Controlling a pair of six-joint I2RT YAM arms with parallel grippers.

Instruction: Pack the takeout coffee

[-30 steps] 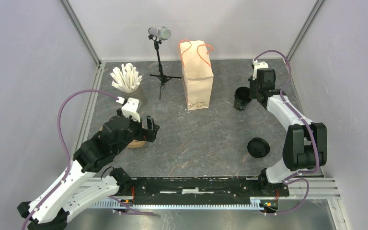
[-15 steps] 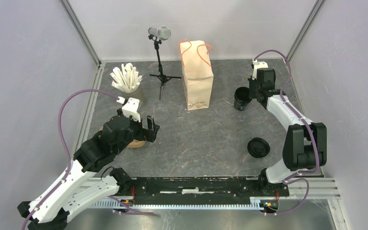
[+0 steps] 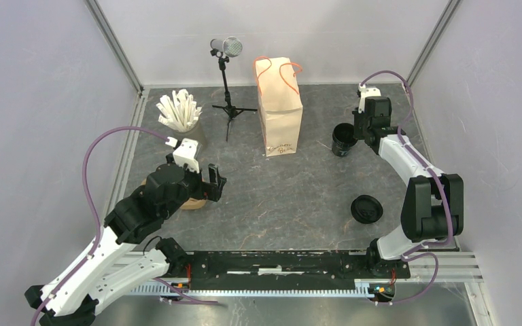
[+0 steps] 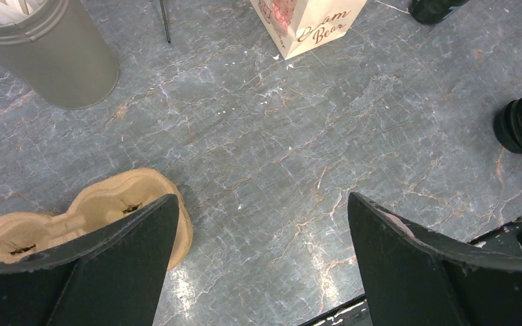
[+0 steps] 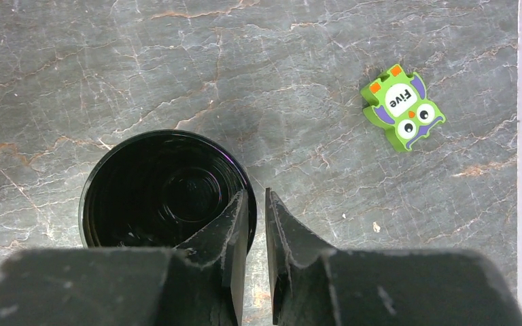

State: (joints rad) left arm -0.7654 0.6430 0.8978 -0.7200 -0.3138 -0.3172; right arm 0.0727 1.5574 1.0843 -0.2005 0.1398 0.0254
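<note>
The takeout coffee's black cup (image 3: 343, 139) stands open and upright at the back right, right of the brown paper bag (image 3: 280, 109). Its round black lid (image 3: 367, 208) lies apart on the table, nearer the front. My right gripper (image 3: 355, 136) reaches down over the cup's right rim. In the right wrist view the cup (image 5: 156, 190) is empty, and the gripper (image 5: 257, 204) straddles its wall. One finger is inside and one outside, a narrow slit apart, and a sliver of table shows in the slit. My left gripper (image 4: 264, 204) hangs wide open over bare table, holding nothing.
A tan pulp cup carrier (image 3: 194, 202) lies under my left gripper's left finger. A grey cup of white sticks (image 3: 180, 115) and a microphone on a tripod (image 3: 228, 81) stand at the back left. A green owl tile (image 5: 402, 107) lies right of the black cup.
The black cup and my right gripper have stayed still at the back right. The left arm, bag and lid have not moved.
</note>
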